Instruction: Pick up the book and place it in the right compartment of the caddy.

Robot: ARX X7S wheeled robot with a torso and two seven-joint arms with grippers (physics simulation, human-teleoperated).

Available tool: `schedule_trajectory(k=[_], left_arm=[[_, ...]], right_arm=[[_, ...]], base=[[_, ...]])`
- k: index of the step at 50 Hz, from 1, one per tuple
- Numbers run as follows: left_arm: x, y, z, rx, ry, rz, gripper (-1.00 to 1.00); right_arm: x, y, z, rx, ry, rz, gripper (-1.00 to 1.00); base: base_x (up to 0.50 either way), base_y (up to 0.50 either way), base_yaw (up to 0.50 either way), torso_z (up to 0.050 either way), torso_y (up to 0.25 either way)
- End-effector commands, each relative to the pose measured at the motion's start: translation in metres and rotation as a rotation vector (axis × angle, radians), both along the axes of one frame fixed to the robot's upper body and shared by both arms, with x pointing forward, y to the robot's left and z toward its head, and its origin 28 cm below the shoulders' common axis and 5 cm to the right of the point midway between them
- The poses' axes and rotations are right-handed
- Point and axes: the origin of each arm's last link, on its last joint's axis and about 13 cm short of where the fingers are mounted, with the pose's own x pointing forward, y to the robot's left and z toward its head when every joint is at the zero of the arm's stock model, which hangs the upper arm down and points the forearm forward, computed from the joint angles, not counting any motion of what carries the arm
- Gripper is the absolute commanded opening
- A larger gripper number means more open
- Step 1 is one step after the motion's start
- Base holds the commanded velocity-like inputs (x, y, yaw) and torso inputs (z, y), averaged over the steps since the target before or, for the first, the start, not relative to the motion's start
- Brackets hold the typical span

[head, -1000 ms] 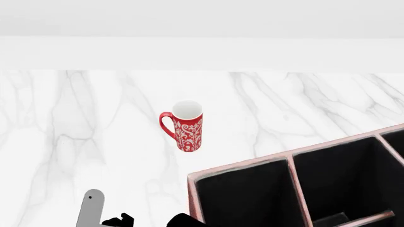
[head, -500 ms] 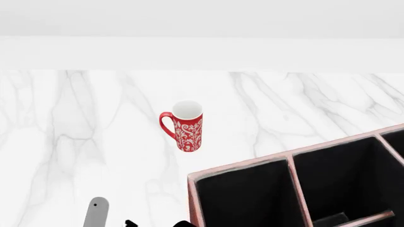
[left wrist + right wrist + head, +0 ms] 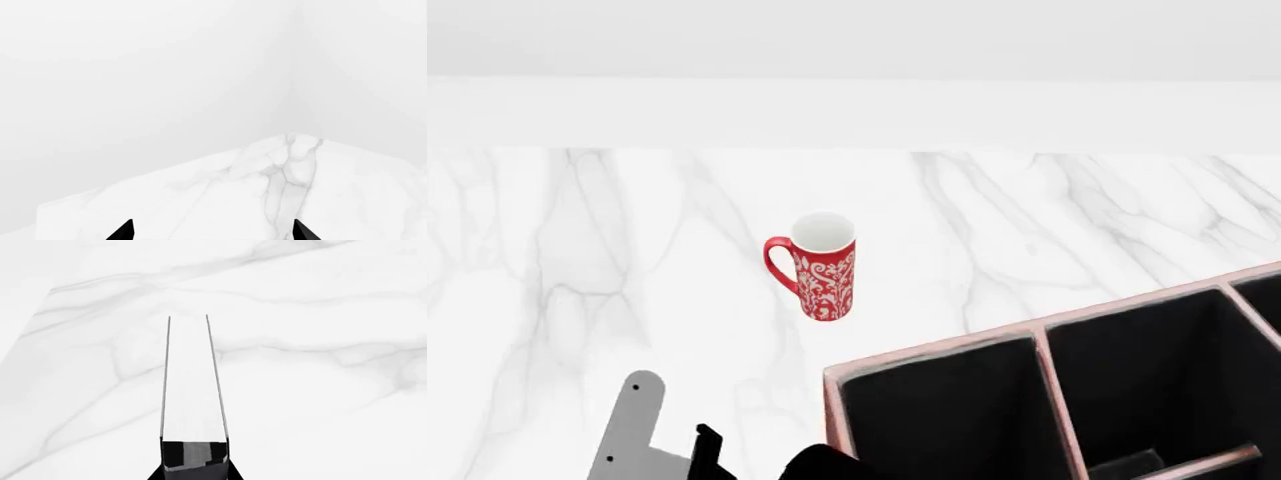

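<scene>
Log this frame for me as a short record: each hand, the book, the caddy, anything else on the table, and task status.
right hand: shut on the book, gripping one end
book: seen edge-on, white pages between thin dark covers, held above the table
left hand: open, fingertips apart, nothing between them
caddy: on the table, cut off by the head view's edge; the black sections in view hold no book
mug: red, patterned, upright, apart from the caddy
table: white marble
status: book grasped, not yet placed

One mug [image 3: 818,266], one caddy [image 3: 936,349] showing three open sections, both on one marble table [image 3: 587,260], and one book held above it.
</scene>
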Motion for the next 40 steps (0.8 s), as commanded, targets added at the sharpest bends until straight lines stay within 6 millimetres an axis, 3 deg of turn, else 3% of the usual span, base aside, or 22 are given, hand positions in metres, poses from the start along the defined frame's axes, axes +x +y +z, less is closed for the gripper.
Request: schedule_trajectory(k=[1, 17, 34, 40], left_arm=[[0.001, 0.0, -0.002, -0.004, 0.003, -0.002, 1.0], [0.0, 0.0, -0.004, -0.008, 0.003, -0.005, 1.0], [-0.002, 0.001, -0.001, -0.008, -0.008, -0.003, 1.0], [-0.001, 0.001, -0.002, -0.009, -0.009, -0.005, 1.0]], right_arm=[[-0.002, 0.0, 0.031, 0.075, -0.049, -0.022, -1.0], [-0.003, -0.001, 0.049, 0.093, -0.095, -0.049, -1.0], [-0.007, -0.016, 0.13, 0.176, -0.1, -0.197, -1.0], [-0.01, -0.018, 0.146, 0.192, -0.112, -0.225, -1.0]], base=[[0.0, 0.0, 0.0, 0.0, 0.0], [0.0, 0.0, 0.0, 0.0, 0.001], [0.0, 0.0, 0.0, 0.0, 0.001], [0.0, 0.0, 0.0, 0.0, 0.002]])
